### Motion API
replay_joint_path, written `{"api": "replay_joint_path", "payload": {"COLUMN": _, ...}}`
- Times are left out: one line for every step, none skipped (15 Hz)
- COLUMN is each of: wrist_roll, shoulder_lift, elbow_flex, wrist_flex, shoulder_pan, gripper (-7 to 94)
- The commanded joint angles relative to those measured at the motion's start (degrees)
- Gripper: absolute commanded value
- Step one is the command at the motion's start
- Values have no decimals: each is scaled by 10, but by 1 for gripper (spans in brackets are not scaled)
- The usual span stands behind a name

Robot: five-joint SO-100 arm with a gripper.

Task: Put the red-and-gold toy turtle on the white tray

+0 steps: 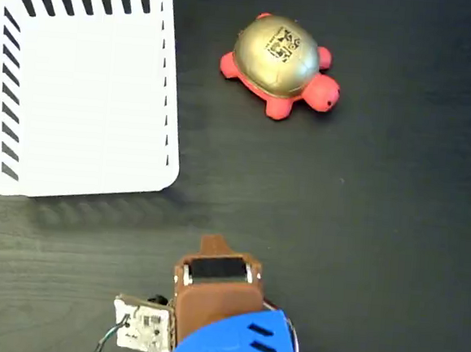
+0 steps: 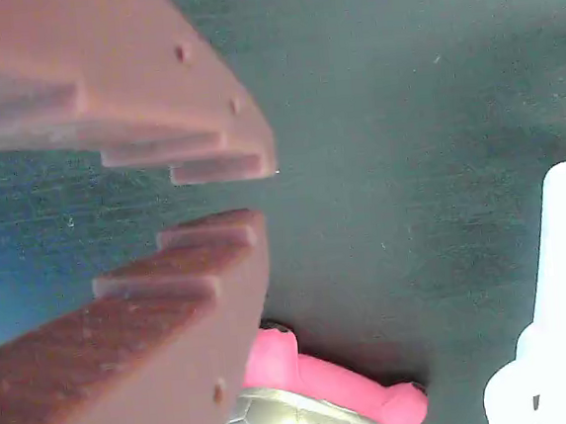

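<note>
Gold-shelled, the red-and-gold toy turtle (image 1: 280, 65) sits on the dark table (image 1: 394, 237), right of the white tray (image 1: 84, 82) in the fixed view, apart from it. Nothing done yet: tray empty, grasp and transfer remain. My gripper (image 2: 257, 192) holds nothing, jaws narrowly parted. Only the wrist view shows that gap; only the fixed view shows the whole tray.

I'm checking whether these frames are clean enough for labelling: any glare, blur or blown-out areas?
Fixed view: sharp overall; the white tray is overexposed, its floor featureless, and the toy turtle shows a soft sheen on its gold shell. Wrist view: the end effector fingers are close and blurred, the turtle is cut off at the bottom edge, and the tray is blown out at the right.
</note>
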Motion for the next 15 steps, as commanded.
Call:
{"api": "replay_joint_path", "payload": {"wrist_roll": 4, "shoulder_lift": -1, "elbow_flex": -6, "wrist_flex": 7, "shoulder_pan": -5, "gripper": 0}}
{"api": "replay_joint_path", "payload": {"wrist_roll": 4, "shoulder_lift": -1, "elbow_flex": -6, "wrist_flex": 7, "shoulder_pan": -5, "gripper": 0}}
{"api": "replay_joint_path", "payload": {"wrist_roll": 4, "shoulder_lift": -1, "elbow_flex": -6, "wrist_flex": 7, "shoulder_pan": -5, "gripper": 0}}
{"api": "replay_joint_path", "payload": {"wrist_roll": 3, "shoulder_lift": -2, "elbow_flex": -6, "wrist_flex": 7, "shoulder_pan": -5, "gripper": 0}}
{"api": "replay_joint_path", "payload": {"wrist_roll": 10, "shoulder_lift": -16, "elbow_flex": -5, "wrist_flex": -21, "shoulder_pan": -7, "gripper": 0}}
{"api": "replay_joint_path", "payload": {"wrist_roll": 18, "shoulder_lift": -64, "elbow_flex": -23, "wrist_flex": -59, "shoulder_pan": -4, "gripper": 0}}
{"api": "replay_joint_path", "payload": {"wrist_roll": 29, "shoulder_lift": -143, "elbow_flex": -76, "wrist_flex": -95, "shoulder_pan": 12, "gripper": 0}}
{"api": "replay_joint_path", "payload": {"wrist_roll": 43, "shoulder_lift": -224, "elbow_flex": -147, "wrist_flex": -107, "shoulder_pan": 28, "gripper": 0}}
{"api": "replay_joint_path", "payload": {"wrist_roll": 60, "shoulder_lift": -301, "elbow_flex": -214, "wrist_flex": -108, "shoulder_pan": 37, "gripper": 0}}
{"api": "replay_joint_path", "payload": {"wrist_roll": 83, "shoulder_lift": -374, "elbow_flex": -282, "wrist_flex": -100, "shoulder_pan": 48, "gripper": 0}}
{"api": "replay_joint_path", "payload": {"wrist_roll": 105, "shoulder_lift": -441, "elbow_flex": -346, "wrist_flex": -83, "shoulder_pan": 60, "gripper": 0}}
{"api": "replay_joint_path", "payload": {"wrist_roll": 127, "shoulder_lift": -507, "elbow_flex": -406, "wrist_flex": -62, "shoulder_pan": 69, "gripper": 0}}
{"api": "replay_joint_path", "payload": {"wrist_roll": 146, "shoulder_lift": -574, "elbow_flex": -465, "wrist_flex": -38, "shoulder_pan": 77, "gripper": 0}}
{"api": "replay_joint_path", "payload": {"wrist_roll": 163, "shoulder_lift": -643, "elbow_flex": -526, "wrist_flex": -15, "shoulder_pan": 84, "gripper": 0}}
{"api": "replay_joint_path", "payload": {"wrist_roll": 178, "shoulder_lift": -713, "elbow_flex": -591, "wrist_flex": 5, "shoulder_pan": 92, "gripper": 0}}
